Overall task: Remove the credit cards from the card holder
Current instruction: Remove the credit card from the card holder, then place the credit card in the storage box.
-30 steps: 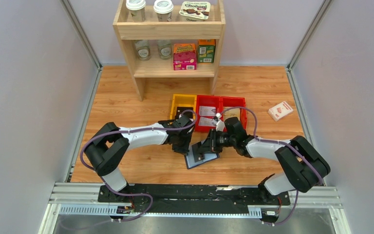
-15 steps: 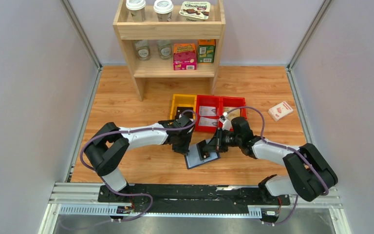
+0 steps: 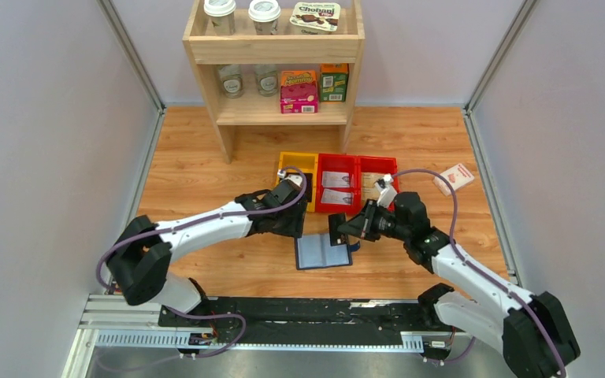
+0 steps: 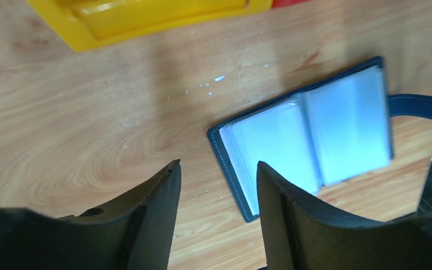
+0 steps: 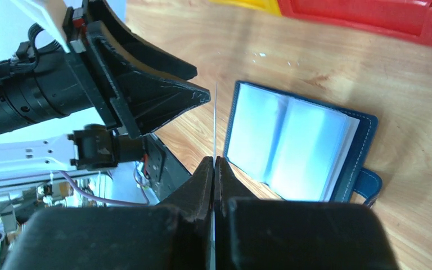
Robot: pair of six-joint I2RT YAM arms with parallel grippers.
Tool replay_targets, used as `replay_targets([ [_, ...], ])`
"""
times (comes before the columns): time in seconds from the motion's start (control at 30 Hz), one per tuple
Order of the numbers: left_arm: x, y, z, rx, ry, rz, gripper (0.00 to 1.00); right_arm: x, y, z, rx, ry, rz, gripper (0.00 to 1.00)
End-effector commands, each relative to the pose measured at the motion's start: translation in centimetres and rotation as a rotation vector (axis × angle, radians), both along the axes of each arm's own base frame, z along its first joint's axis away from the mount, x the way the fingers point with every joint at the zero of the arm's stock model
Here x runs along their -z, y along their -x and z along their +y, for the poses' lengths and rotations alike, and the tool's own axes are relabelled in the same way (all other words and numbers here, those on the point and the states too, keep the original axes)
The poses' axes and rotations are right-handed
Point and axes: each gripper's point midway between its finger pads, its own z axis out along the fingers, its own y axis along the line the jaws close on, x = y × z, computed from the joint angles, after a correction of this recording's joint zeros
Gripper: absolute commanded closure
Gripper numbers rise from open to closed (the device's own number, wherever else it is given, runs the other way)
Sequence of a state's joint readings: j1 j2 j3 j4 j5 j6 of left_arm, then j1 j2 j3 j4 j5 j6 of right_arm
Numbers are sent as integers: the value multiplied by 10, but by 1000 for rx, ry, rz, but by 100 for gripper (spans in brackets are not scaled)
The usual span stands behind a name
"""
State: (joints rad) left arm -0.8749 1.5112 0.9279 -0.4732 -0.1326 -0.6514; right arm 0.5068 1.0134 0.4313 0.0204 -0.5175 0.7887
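The holder (image 3: 322, 253) was laid open and flat on the table (image 3: 205, 173), in front of the bins and between the two grippers. Its pale clear sleeves (image 4: 315, 135) were turned upward, and its snap tab (image 4: 416, 104) was extended from the edge on the right arm's side. No card could be made out inside the sleeves; they looked empty in both wrist views.

One black card (image 3: 336, 227) was pinched in the right gripper (image 3: 345, 229), whose fingers were pressed together on it. In the right wrist view the card was seen edge-on as a thin line rising from between the fingers (image 5: 202, 180). The card was held outside the sleeves, over the holder's far right corner. Whether it touched the holder could not be told.

The left gripper (image 4: 216, 185) was held just beside the holder's far left corner. Its fingers (image 4: 152, 208) were spread apart, and nothing was gripped between them.

Beyond the holder, a yellow bin (image 3: 295, 163) and two red bins (image 3: 357, 185) were set side by side. A white-and-red box (image 3: 453, 179) was placed well apart at the right. A wooden shelf (image 3: 276, 106) was positioned at the far edge.
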Motion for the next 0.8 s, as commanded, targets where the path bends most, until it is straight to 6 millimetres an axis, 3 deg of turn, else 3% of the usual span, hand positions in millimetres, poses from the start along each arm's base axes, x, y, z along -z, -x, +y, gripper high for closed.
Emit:
replay_targets([
  [0.0,-70,-18,-3,-72,148,-179,36,-34,-18,-7,166,-113,-99,100],
  [0.2,-140,-13,-11,-184,531,-296,27,-90,-31,-17,373,-335,-262,100],
  [0.23,-167,-13,-15,-214,665,-330,27,-94,-30,-19,395,-358,-276,100],
  [0.27,-160,-9,-15,-227,702,-315,27,-101,-31,-21,424,-376,-299,100],
  [0.3,-187,-10,-19,-244,845,-351,27,-106,-33,-24,461,-393,-316,100],
  [0.33,-174,-7,-17,-263,864,-332,27,-110,-33,-25,485,-406,-328,100],
  [0.37,-189,-8,-20,-286,956,-339,27,-115,-33,-27,506,-421,-340,100],
  [0.4,-181,-7,-20,-293,968,-325,27,-118,-33,-26,516,-431,-345,100],
  [0.5,-194,-8,-32,-287,1091,-317,27,-127,-33,-21,535,-466,-355,100],
  [0.77,-196,-8,-59,-261,1234,-293,28,-143,-38,-2,507,-493,-376,100],
])
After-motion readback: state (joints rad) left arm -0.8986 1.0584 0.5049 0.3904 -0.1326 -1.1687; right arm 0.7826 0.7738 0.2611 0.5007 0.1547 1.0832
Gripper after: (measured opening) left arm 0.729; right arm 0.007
